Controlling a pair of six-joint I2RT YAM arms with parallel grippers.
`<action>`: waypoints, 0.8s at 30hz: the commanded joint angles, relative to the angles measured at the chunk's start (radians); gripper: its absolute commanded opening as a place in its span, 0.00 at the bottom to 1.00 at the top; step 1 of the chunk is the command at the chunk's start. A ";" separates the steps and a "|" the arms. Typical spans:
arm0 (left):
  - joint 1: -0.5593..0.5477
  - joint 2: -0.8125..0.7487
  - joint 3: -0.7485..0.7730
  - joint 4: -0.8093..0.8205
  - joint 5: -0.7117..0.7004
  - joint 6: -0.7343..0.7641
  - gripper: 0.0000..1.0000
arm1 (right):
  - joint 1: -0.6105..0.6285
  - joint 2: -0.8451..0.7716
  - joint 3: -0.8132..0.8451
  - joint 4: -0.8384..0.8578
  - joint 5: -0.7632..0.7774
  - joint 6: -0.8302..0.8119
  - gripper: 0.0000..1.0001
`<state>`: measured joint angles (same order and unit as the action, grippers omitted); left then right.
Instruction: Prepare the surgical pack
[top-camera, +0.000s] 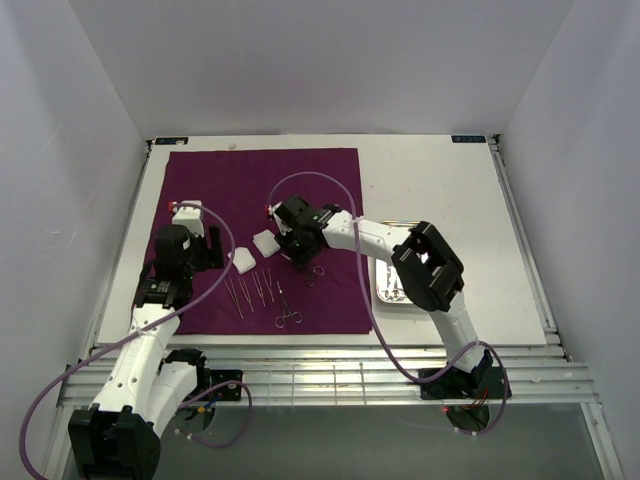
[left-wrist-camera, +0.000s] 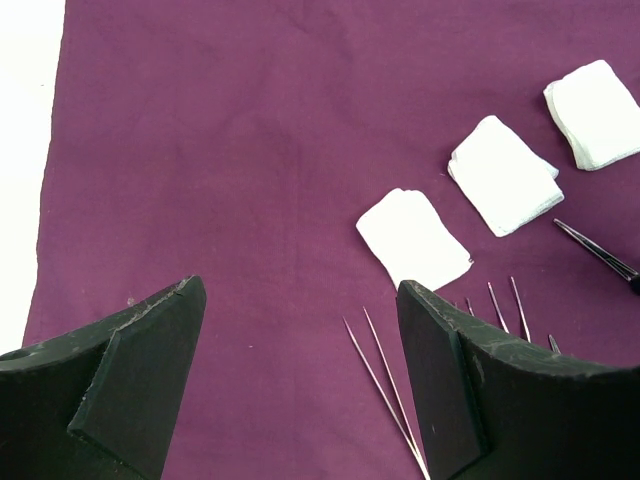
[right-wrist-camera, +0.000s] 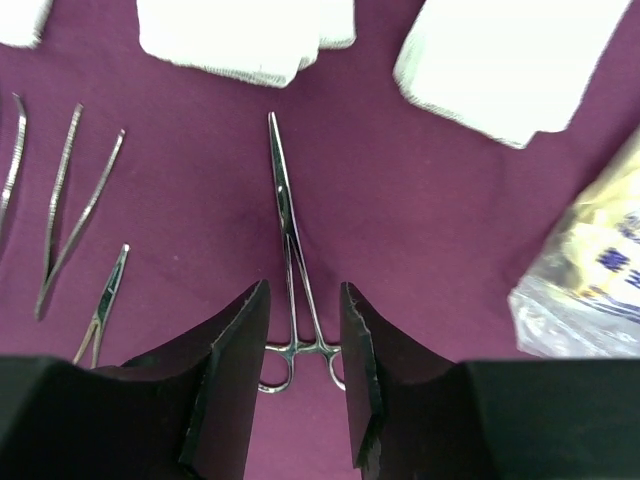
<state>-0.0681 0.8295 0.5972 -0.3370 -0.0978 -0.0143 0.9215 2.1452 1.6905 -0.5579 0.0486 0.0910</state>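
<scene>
Over purple cloth (top-camera: 240, 185), right gripper (right-wrist-camera: 305, 300) released astride forceps (right-wrist-camera: 285, 200); left gripper (left-wrist-camera: 300, 300) released wide.

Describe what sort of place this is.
Probably a robotics test booth, not an operating room: white walls enclose a white table, two black-and-white robot arms are bolted at its edge, and steel instruments lie on a deep-purple cloth.

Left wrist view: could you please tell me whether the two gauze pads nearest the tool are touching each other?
Apart. The left wrist view shows a strip of purple cloth between the nearest gauze pad and the middle gauze pad.
</scene>
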 joint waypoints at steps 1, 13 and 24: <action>0.002 -0.003 0.030 0.000 -0.006 0.008 0.88 | 0.029 0.009 0.017 -0.022 -0.004 -0.023 0.40; 0.002 -0.001 0.026 0.004 -0.013 0.008 0.88 | 0.034 0.022 -0.049 -0.030 0.040 0.012 0.37; 0.002 0.002 0.026 0.003 -0.013 0.008 0.89 | 0.034 0.070 -0.054 -0.119 0.119 0.035 0.27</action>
<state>-0.0681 0.8303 0.5972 -0.3363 -0.0982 -0.0139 0.9577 2.1609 1.6592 -0.5781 0.1059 0.1135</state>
